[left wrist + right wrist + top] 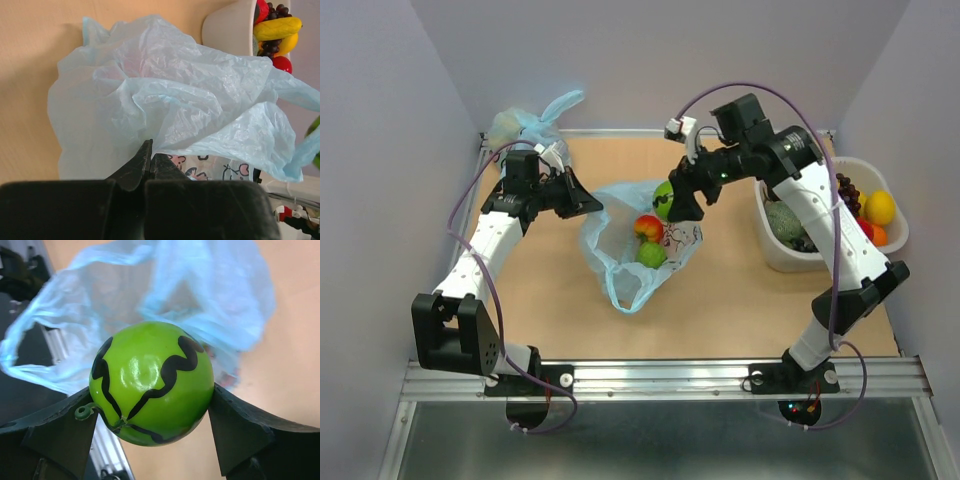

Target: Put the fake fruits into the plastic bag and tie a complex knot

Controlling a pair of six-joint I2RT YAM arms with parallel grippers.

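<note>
Top view: my left gripper [588, 205] is closed on the left rim of the plastic bag [620, 270], which lies mid-table with its mouth facing up and to the front. My right gripper [672, 200] carries a green striped fruit [663, 193] just over the mouth's right side. A red-yellow fruit [648, 227] and a plain green fruit [651, 254] are already inside. More fruit waits in the white tub [772, 255] on the right.

Left wrist view: jaws pressed together, tips pinching bag film [150, 90]. This view shows the pinch itself. It also catches the banana [277, 27] and grapes [272, 10] in the tub [227, 30]. The printed panel peeks out below the film.

Right wrist view: fingers spread wide around the striped fruit [152, 382], one pad on each flank, the bag [200, 290] hanging blurred beyond it. The black wavy stripes and stem are clearest here. The mouth opening can't be judged from this view.

Step in hand, as I judge it: drop this fruit in. Best to move it past the rim and lower it close to the other two before letting go, since it's round and would roll. The left pinch should hold the rim up and taut.
</note>
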